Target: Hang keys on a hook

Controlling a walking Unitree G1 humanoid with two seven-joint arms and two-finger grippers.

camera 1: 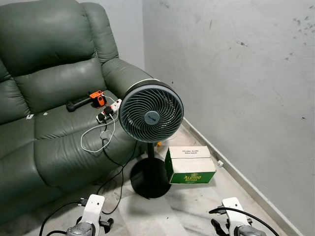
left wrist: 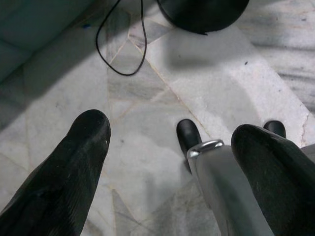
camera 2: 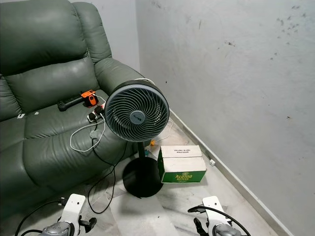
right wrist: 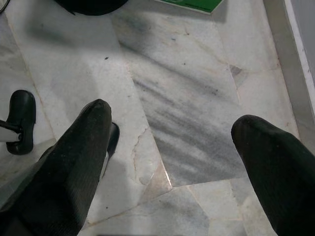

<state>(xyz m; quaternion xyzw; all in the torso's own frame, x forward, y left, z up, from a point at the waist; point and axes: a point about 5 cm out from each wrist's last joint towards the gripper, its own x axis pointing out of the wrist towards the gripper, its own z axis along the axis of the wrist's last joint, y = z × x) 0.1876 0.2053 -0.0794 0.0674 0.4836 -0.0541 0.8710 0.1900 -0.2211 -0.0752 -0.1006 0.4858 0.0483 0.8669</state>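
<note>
Here a shut green box (camera 1: 191,164) touches the fan base (camera 1: 149,178).

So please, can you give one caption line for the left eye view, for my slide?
Pedestal fan beside a green leather sofa, with a green cardboard box on the marble floor.

Edges are cutting things off here
The green sofa (camera 1: 44,98) is running out past the frame's left side, the fan's pole (camera 1: 150,147) is hiding partly behind the grille (camera 1: 151,113), and the small print on the green box (camera 1: 191,166) is staying unreadable
</note>
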